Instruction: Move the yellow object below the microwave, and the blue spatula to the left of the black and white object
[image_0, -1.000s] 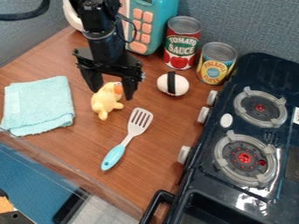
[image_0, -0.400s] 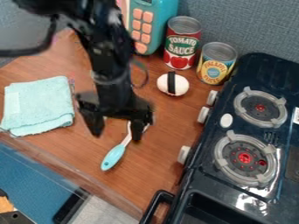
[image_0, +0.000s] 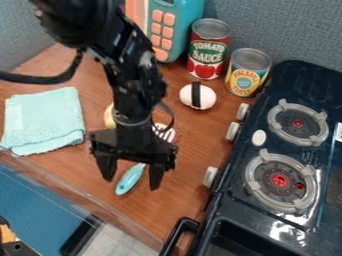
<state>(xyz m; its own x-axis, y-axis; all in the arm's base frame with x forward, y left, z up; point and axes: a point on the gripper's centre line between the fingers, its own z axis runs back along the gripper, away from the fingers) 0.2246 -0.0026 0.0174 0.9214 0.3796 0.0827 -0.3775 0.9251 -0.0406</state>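
One downturned claw (image_0: 131, 183) over spatula (image_0: 127, 182)

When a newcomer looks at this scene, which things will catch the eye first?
The big black robot arm, running down from the top edge, its pincer hanging open over the blue-handled spatula. Then the dark toy stove on the right, with two red-centred burners.
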